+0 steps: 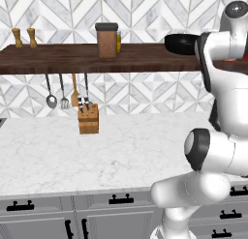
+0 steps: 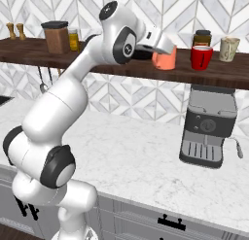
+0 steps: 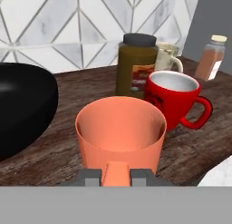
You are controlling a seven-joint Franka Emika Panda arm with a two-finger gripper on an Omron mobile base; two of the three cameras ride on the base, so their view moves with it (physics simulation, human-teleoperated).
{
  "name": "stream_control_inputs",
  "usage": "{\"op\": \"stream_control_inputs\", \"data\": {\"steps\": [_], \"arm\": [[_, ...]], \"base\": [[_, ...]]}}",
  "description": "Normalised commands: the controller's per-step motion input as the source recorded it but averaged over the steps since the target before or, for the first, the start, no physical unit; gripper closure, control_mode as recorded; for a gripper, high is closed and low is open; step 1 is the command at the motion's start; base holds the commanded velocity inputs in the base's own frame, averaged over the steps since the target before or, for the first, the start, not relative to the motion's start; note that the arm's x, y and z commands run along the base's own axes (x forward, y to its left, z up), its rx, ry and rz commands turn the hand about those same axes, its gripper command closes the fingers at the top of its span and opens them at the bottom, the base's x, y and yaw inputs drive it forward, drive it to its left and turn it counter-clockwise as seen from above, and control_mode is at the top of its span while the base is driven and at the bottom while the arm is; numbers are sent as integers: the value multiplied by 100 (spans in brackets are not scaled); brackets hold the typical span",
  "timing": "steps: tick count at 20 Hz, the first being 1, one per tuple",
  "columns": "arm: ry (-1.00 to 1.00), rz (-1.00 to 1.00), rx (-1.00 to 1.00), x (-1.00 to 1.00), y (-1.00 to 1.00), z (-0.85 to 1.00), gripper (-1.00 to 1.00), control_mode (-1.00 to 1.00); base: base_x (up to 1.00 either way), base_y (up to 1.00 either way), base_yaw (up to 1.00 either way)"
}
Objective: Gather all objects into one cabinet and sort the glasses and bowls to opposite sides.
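Just beside bowl: gripped cup

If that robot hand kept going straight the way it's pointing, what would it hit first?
It already grips the orange cup. Straight beyond it, probably the red mug or brown jar; depth is hard to judge.

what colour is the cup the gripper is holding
Salmon-orange; the cup shows best in the hand view, clamped in the gripper.
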Motion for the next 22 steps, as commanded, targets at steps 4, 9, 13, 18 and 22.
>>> {"op": "stream_control_inputs", "data": {"steps": [4,9,13,18,22], "arm": [[-13,0,-1,8,-18,-19,100,-100],[-11,0,-1,26,-49,-15,100,-100],[0,0,0,61,-20,0,100,-100],[0,0,0,51,-1,0,100,-100],[-5,0,0,21,-4,-4,100,-100]], "base": [[0,0,0],[0,0,0],[0,0,0],[0,0,0],[0,0,0]]}}
